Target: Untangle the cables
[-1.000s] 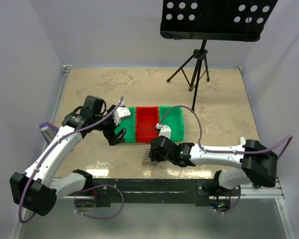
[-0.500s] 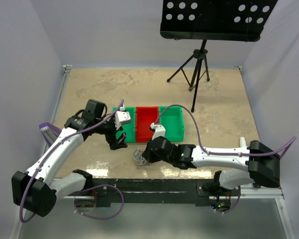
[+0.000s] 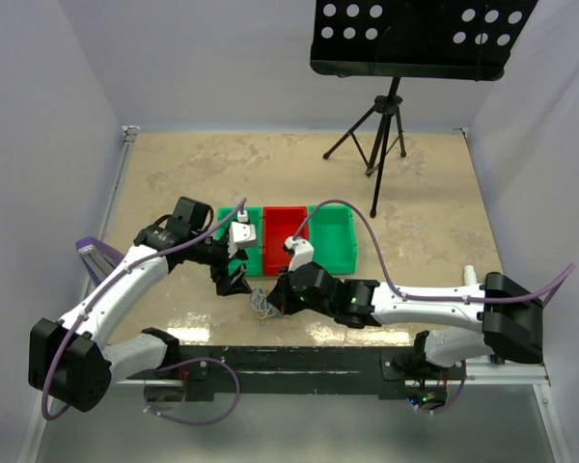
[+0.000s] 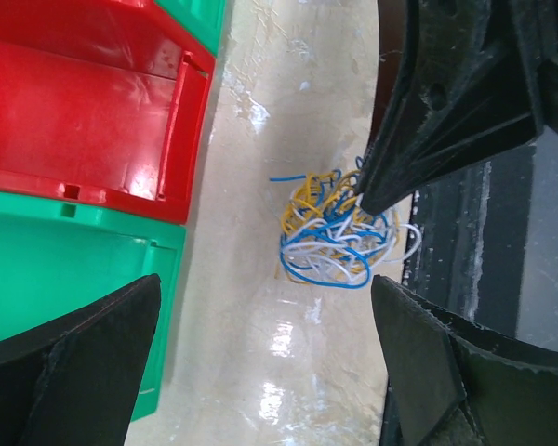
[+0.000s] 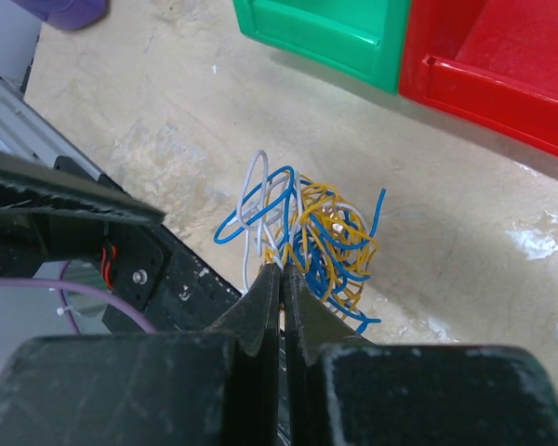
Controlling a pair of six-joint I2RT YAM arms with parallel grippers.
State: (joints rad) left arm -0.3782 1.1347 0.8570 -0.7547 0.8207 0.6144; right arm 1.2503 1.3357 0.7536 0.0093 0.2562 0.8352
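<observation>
The cables [image 3: 261, 308] are one small tangle of thin blue, yellow and white wires held up above the tan table near its front edge. My right gripper [image 3: 270, 299] is shut on the tangle; in the right wrist view its fingertips [image 5: 281, 265] pinch yellow and white strands at the near side of the cables [image 5: 312, 232]. My left gripper [image 3: 234, 280] is open and empty, just left of the tangle. In the left wrist view the cables [image 4: 333, 237] lie ahead of its wide-apart jaws [image 4: 265, 372], with the right gripper's black finger [image 4: 446, 102] touching them.
Three bins stand in a row behind the tangle: green [image 3: 239, 253], red [image 3: 282, 231], green [image 3: 333, 239]. A black tripod stand [image 3: 381, 125] is at the back right. A purple object [image 3: 90, 249] sits at the left edge. The black base rail [image 3: 299, 359] runs along the front edge.
My right gripper has lifted the tangle and carried it leftwards along the front of the table. My left gripper has come slightly down and nearer, and the tangle is now just beside it.
</observation>
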